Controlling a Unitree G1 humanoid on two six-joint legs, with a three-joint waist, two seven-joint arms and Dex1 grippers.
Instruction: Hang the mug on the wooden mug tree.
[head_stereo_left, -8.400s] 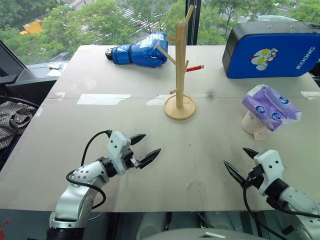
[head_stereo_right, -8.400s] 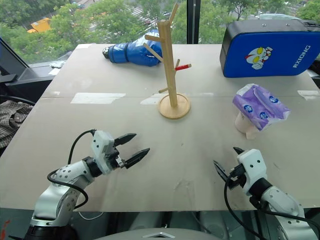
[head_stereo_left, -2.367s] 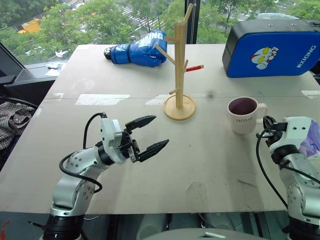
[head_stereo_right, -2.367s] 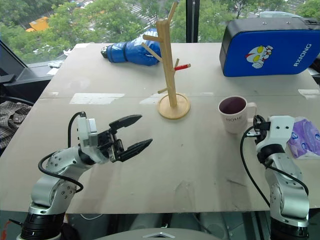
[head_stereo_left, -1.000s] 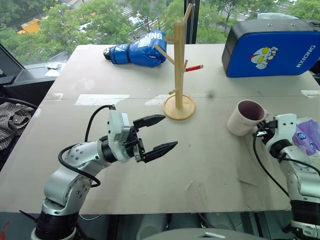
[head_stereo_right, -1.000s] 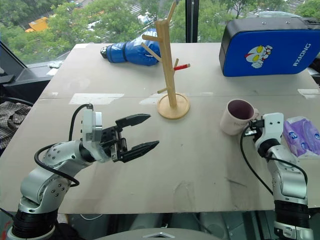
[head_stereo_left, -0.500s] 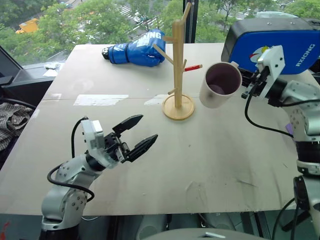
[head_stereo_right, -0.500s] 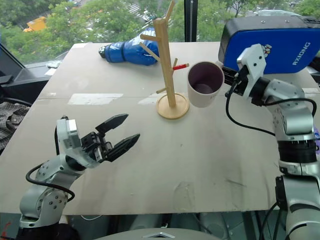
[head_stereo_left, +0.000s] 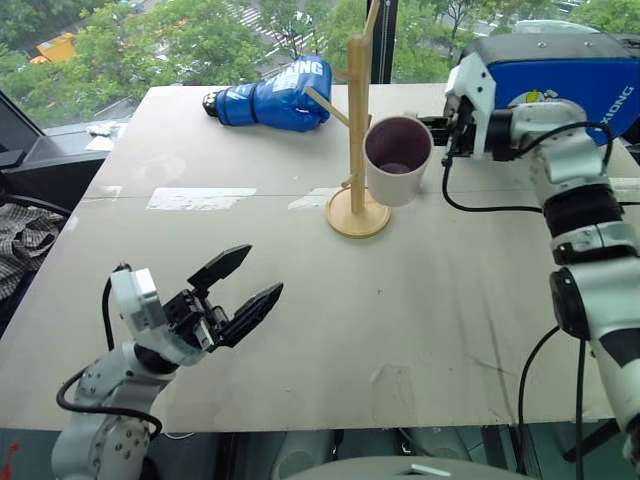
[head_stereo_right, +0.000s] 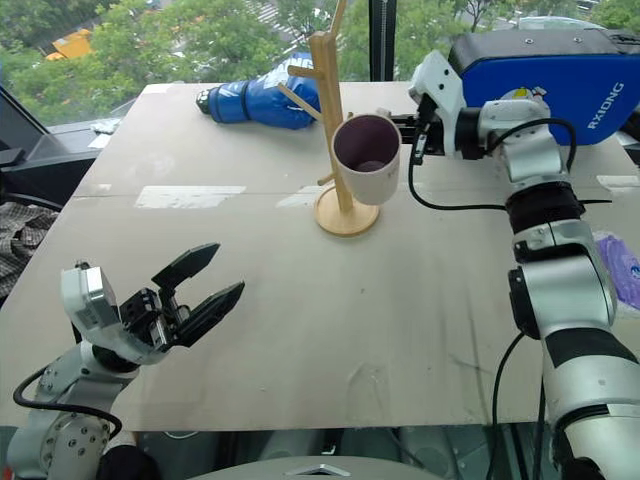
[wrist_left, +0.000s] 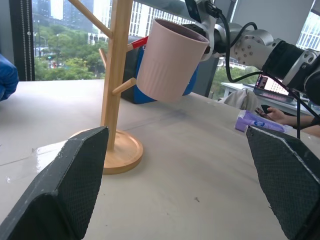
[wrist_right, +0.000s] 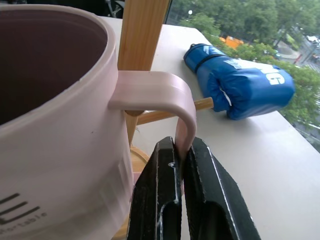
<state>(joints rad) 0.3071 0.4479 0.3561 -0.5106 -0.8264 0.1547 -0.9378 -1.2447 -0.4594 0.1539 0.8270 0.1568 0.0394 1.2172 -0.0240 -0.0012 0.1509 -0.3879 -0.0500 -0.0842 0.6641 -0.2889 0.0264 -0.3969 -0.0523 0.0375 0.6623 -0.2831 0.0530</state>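
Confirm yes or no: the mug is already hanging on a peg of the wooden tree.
No: the right hand grips the mug by its handle, holding it in the air beside the wooden mug tree.

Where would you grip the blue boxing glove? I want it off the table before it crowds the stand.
Take the boxing glove at its narrow dark cuff, coming from the robot's left side. It lies on its side, cuff pointing away from the mug tree; the padded fist end looks too bulky for a pincer.

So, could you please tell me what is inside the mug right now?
The mug is tilted, showing its dark purple inside with nothing visible in it. The near wall hides part of the bottom, so that part cannot be checked.
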